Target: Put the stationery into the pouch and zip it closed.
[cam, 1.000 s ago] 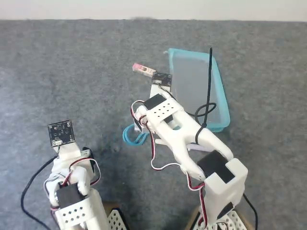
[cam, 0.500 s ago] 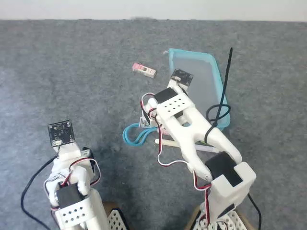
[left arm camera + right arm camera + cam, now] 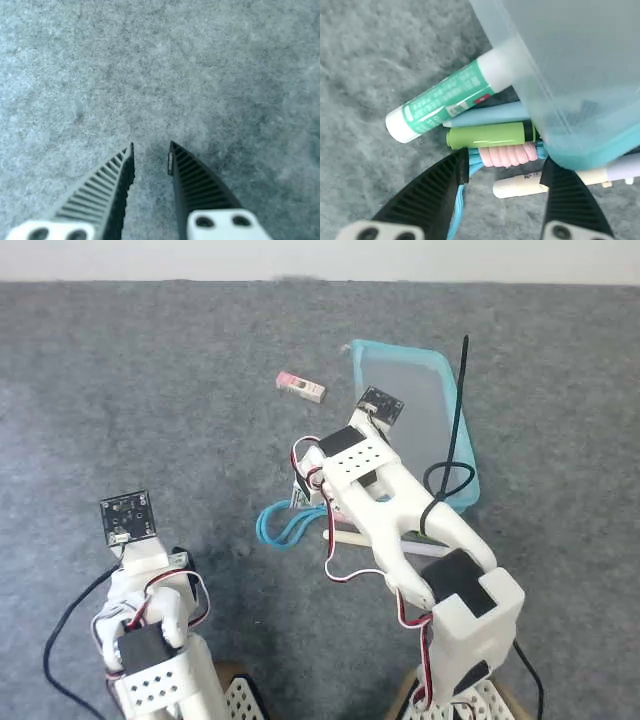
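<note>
Progress: early. None of the stationery is clearly inside the pouch, and zipping is not yet begun.

Right gripper (image 3: 505, 167): jaws apart, holding nothing, poised over the bundle.
- Between the jaws: pink coiled piece (image 3: 507, 155).
- Just beside one jaw: thin blue cord loop (image 3: 457, 210) and cream plastic pen (image 3: 530, 185).
- Just past the tips: green marker (image 3: 485, 136), then pale blue pen (image 3: 490, 116), then green-and-white glue stick (image 3: 445, 102). Its far end runs behind the pouch wall; I cannot tell whether it is in or under.
- Beyond: translucent pouch with teal rim (image 3: 580, 150), its edge overlapping the bundle.
- Well beyond, alone: small pink eraser (image 3: 301, 387).

Room: the pouch rim crowds one jaw and the items lie touching, so a single pick looks tight. Grey felt table (image 3: 150, 390) is open on the other side.

Left gripper (image 3: 151, 147): jaws slightly apart, empty, well apart from everything.
</note>
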`<state>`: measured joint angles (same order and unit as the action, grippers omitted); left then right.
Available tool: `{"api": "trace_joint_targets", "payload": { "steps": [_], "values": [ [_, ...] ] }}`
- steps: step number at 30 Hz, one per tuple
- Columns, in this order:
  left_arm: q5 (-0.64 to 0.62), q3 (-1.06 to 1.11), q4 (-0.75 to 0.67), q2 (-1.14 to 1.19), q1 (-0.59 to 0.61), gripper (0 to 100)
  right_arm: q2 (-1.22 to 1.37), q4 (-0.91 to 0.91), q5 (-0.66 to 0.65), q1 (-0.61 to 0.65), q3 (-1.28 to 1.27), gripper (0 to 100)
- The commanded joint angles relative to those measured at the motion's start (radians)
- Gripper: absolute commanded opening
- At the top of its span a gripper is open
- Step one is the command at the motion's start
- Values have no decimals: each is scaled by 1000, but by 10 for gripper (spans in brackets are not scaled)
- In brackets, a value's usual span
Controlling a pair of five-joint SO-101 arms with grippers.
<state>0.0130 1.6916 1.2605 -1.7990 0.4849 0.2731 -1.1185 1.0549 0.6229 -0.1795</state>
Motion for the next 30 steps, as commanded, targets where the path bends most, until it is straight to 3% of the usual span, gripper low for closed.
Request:
{"api": "trace_joint_targets", "payload": {
  "steps": [1,16,22,30],
  "values": [
    [-15,-10,5,-25,-6,105,-5,-4,6,-16,31,241],
    [-15,-10,5,-25,-6,105,2,-5,-49,-16,-9,240],
    [-15,-10,5,-25,-6,105,97,68,-104,-31,-2,75],
    [-15,-10,5,-25,-6,105,99,71,-275,-90,-2,6]
  ]
}}
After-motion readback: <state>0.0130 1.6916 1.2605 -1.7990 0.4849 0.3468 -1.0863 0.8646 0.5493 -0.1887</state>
